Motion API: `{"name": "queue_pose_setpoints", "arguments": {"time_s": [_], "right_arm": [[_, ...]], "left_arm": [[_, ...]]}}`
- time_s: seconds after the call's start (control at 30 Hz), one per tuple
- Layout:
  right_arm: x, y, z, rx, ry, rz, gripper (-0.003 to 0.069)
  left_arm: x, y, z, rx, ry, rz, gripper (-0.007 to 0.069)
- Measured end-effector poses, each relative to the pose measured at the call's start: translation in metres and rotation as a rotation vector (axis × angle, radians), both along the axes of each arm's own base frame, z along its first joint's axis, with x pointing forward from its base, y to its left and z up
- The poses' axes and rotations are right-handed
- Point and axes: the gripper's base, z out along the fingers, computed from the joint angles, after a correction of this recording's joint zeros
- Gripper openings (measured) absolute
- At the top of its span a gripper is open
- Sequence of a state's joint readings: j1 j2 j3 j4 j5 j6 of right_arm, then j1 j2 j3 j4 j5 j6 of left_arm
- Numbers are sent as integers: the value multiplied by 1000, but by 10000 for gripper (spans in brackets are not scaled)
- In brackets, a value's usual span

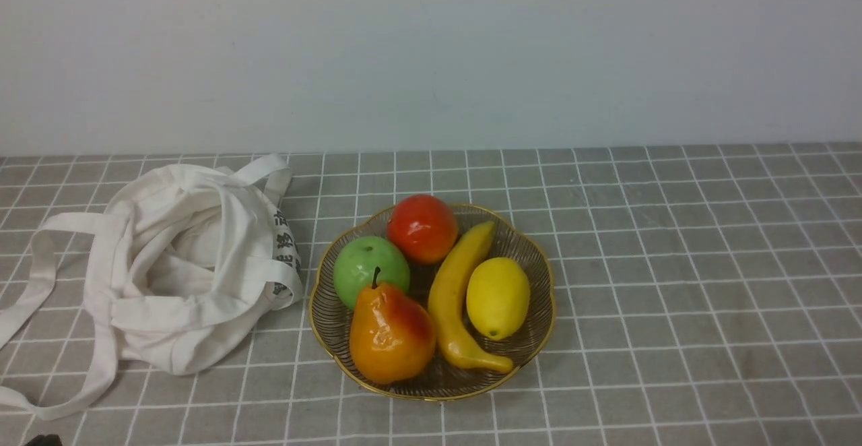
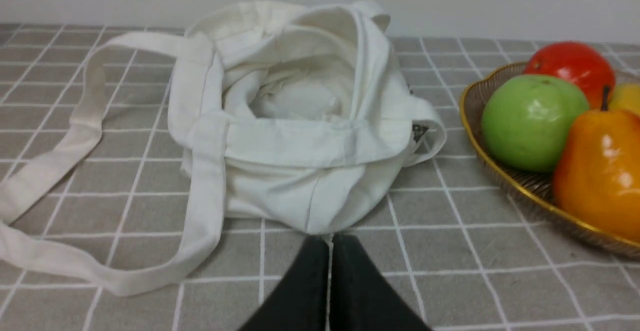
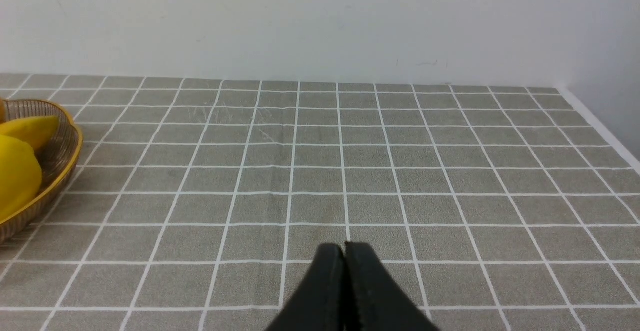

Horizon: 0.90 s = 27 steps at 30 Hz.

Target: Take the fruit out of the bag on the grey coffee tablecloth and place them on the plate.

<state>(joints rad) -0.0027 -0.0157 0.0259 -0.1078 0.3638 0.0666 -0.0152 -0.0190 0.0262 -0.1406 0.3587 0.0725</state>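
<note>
The orange-yellow pear (image 1: 390, 333) with a red blush stands in the ribbed glass plate (image 1: 532, 358) at its near left; it also shows in the left wrist view (image 2: 600, 171). The off-white bag (image 1: 182, 264) lies slumped and open on the grey checked tablecloth (image 1: 673, 264), left of the plate; its inside (image 2: 300, 101) shows only cloth. My left gripper (image 2: 330, 238) is shut and empty, just short of the bag's near side. My right gripper (image 3: 344, 246) is shut and empty over bare cloth, right of the plate (image 3: 60, 166).
The plate also holds a green apple (image 1: 370, 267), a round red fruit (image 1: 422, 228), a banana (image 1: 458, 298) and a lemon (image 1: 498, 298). The bag's long straps (image 1: 40, 284) trail to the left. A white wall stands behind the table; the cloth's right edge (image 3: 600, 126) is near.
</note>
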Motion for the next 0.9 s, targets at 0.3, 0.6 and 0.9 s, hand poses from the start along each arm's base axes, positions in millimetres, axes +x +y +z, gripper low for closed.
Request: {"name": "queue_pose_setpoints", "arguments": {"time_s": [0.3, 0.6, 0.9], "right_arm": [[0, 0, 0, 0, 0, 0, -15], [0, 0, 0, 0, 0, 0, -15], [0, 0, 0, 0, 0, 0, -15]], "left_arm": [[0, 0, -2, 17, 12, 0, -8], [0, 1, -1, 19, 9, 0, -8], [0, 1, -1, 19, 9, 0, -8]]}}
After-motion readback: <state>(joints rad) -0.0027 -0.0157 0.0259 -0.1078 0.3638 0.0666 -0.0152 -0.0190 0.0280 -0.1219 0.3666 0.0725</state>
